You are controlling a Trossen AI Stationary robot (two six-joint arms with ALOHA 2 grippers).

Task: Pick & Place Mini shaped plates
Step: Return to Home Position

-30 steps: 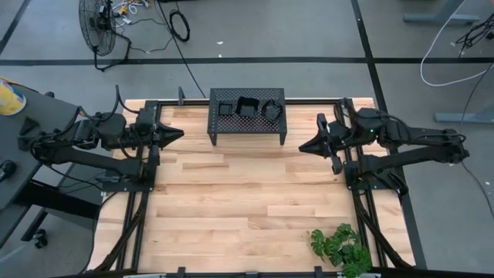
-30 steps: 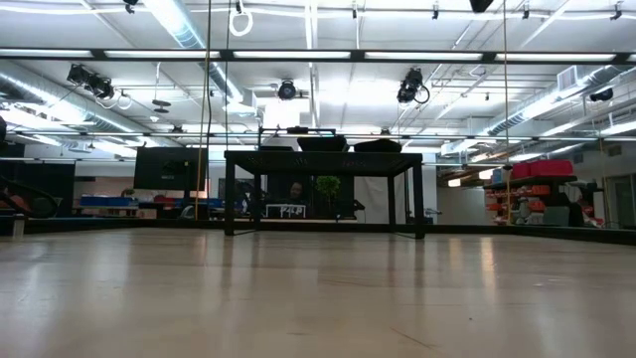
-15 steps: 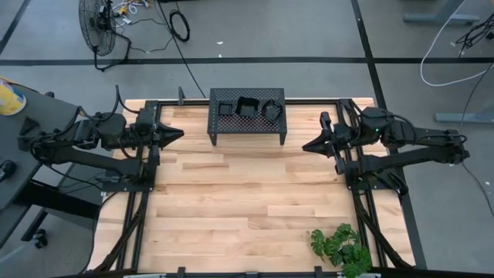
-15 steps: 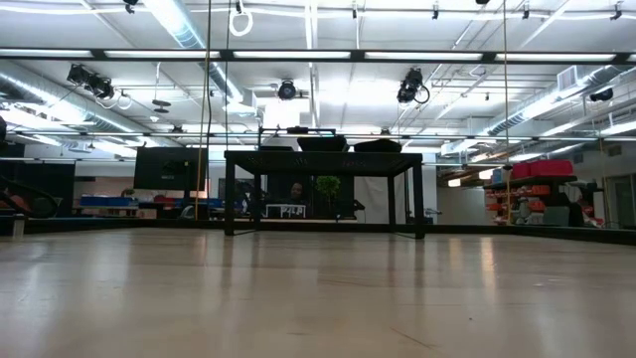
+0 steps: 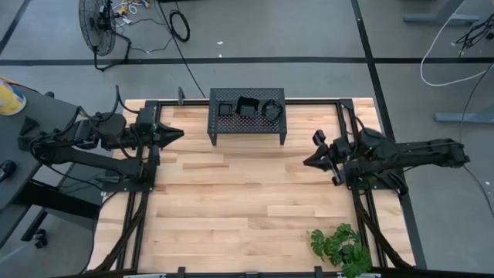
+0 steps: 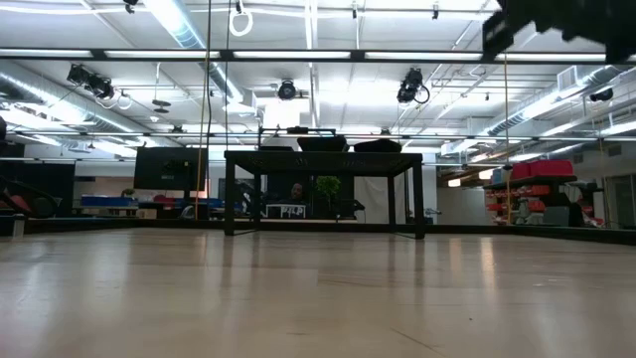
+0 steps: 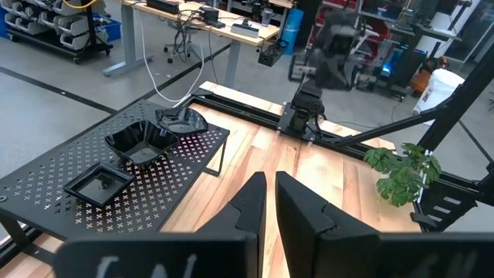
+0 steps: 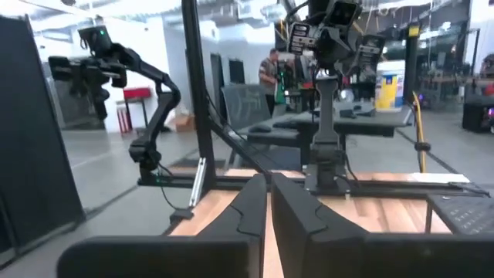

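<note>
Three mini shaped plates rest on top of the black perforated stand [image 5: 247,128] at the table's far edge: a square one [image 5: 225,109], a wavy-edged one [image 5: 247,106] and a rounded one [image 5: 271,110]. The left wrist view shows them too: square [image 7: 100,185], wavy-edged [image 7: 143,140], rounded [image 7: 181,121]. My left gripper [image 5: 179,134] hovers shut to the left of the stand, holding nothing. My right gripper [image 5: 307,161] is shut and empty, right of the stand and nearer the table's middle. In the low view a part of the right arm [image 6: 556,25] shows at the top.
A green leafy plant [image 5: 341,247] sits at the table's near right corner. The wooden tabletop [image 5: 239,201] between the arms is bare. Black frame rails [image 5: 139,185] run along both sides. Beyond the table a person [image 8: 270,69] stands in the room.
My right gripper has swung toward the table's near edge and turned a little, staying shut; its arm has come into the top of the low view. The left arm, the stand and the plates have kept still.
</note>
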